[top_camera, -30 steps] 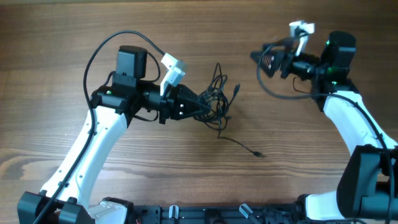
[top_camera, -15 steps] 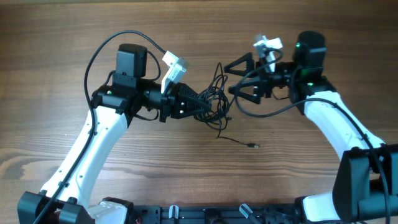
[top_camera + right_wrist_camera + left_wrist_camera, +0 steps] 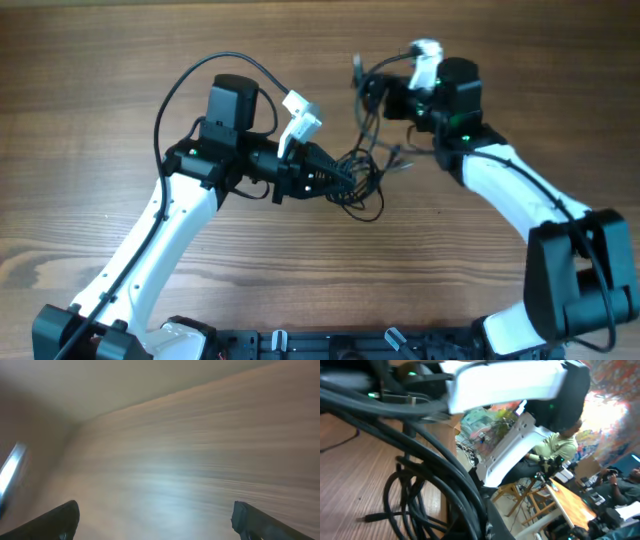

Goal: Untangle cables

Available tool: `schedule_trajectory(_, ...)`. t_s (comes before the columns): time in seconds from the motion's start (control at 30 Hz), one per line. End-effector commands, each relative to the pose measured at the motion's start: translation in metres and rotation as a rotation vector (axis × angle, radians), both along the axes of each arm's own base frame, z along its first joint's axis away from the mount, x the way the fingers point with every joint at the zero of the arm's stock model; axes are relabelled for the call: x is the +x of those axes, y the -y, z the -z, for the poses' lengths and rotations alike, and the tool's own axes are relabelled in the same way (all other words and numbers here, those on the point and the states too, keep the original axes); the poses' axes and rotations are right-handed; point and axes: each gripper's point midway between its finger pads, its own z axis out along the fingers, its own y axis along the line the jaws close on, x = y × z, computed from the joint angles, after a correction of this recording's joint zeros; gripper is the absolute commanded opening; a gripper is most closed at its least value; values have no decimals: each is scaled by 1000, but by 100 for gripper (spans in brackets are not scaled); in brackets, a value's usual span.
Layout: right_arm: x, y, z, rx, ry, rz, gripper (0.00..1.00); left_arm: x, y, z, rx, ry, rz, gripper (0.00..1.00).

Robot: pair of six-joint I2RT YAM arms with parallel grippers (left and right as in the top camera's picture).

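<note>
The cables (image 3: pixel 364 188) are a dark bunch of thin black loops held up above the wooden table, with strands rising toward the far side. My left gripper (image 3: pixel 338 180) is shut on the bunch's left side. In the left wrist view the cables (image 3: pixel 415 495) fill the foreground as thick blurred loops around the jaws (image 3: pixel 492 527). My right gripper (image 3: pixel 368 92) hovers just beyond the bunch, next to its upper strands. In the right wrist view its jaws (image 3: pixel 155 517) are wide open with only blurred wood between them.
The wooden table (image 3: pixel 100 80) stretches to all sides. The right arm's white link (image 3: pixel 505 385) crosses the top of the left wrist view. A plug end (image 3: pixel 405 165) sticks out to the right of the bunch.
My right arm has swung left to just beyond the cables. The left gripper has shifted slightly right with the bunch, and the long trailing strand has been drawn in.
</note>
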Motion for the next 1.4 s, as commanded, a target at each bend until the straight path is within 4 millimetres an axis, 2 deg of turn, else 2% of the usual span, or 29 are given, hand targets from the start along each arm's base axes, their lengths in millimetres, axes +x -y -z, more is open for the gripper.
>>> schedule_trajectory(0.0, 23, 65, 15, -64, -30, 244, 100, -10, 0, -10, -30, 19, 33, 4)
schedule_trajectory(0.03, 24, 79, 17, -66, -44, 270, 100, -4, 1, -3, 9, 33, -8, 4)
schedule_trajectory(0.07, 23, 101, 24, -65, -80, 311, 100, 4, 3, 5, 52, 48, -54, 4)
schedule_trajectory(0.17, 10, 133, 44, 9, -221, 356, 100, 43, -1, 41, 284, -8, -298, 4)
schedule_trajectory(0.27, -14, 137, 63, 85, -374, 317, 100, 79, -21, 74, 488, -7, -534, 4)
schedule_trajectory(0.4, -40, 132, 83, 108, -534, 329, 100, 99, -45, 96, 640, 26, -687, 4)
schedule_trajectory(0.43, -41, 125, 80, 139, -539, 291, 99, 100, -49, 100, 668, 31, -701, 4)
schedule_trajectory(0.47, -46, 106, 71, 215, -546, 189, 100, 97, -50, 102, 679, 43, -686, 4)
schedule_trajectory(0.5, -55, 79, 52, 332, -543, 27, 100, 92, -52, 106, 701, 49, -663, 4)
schedule_trajectory(0.57, -70, 43, 21, 471, -526, -195, 100, 84, -55, 113, 734, 83, -615, 4)
schedule_trajectory(0.6, -78, 28, 13, 510, -542, -260, 99, 82, -55, 114, 740, 101, -601, 4)
schedule_trajectory(0.67, -91, -4, 12, 502, -585, -332, 97, 82, -55, 114, 742, 128, -589, 4)
schedule_trajectory(0.73, -102, -32, 17, 504, -678, -327, 95, 82, -56, 115, 745, 152, -575, 4)
schedule_trajectory(0.83, -109, -64, 18, 570, -848, -234, 94, 77, -57, 118, 762, 178, -541, 4)
schedule_trajectory(0.97, -99, -103, 1, 644, -842, -170, 91, 70, -60, 122, 783, 173, -514, 4)
schedule_trajectory(1.1, -113, -132, 6, 648, -914, -120, 91, 71, -59, 122, 780, 177, -517, 4)
schedule_trajectory(1.17, -113, -137, 10, 627, -894, -90, 73, 71, -59, 121, 778, 180, -518, 4)
schedule_trajectory(1.2, -108, -135, 13, 620, -873, -59, 56, 71, -59, 122, 779, 179, -518, 4)
schedule_trajectory(1.23, -103, -132, 15, 615, -854, -29, 43, 71, -59, 122, 781, 176, -516, 4)
schedule_trajectory(1.37, -84, -119, 22, 559, -740, 63, 5, 74, -69, 129, 842, 176, -550, 5)
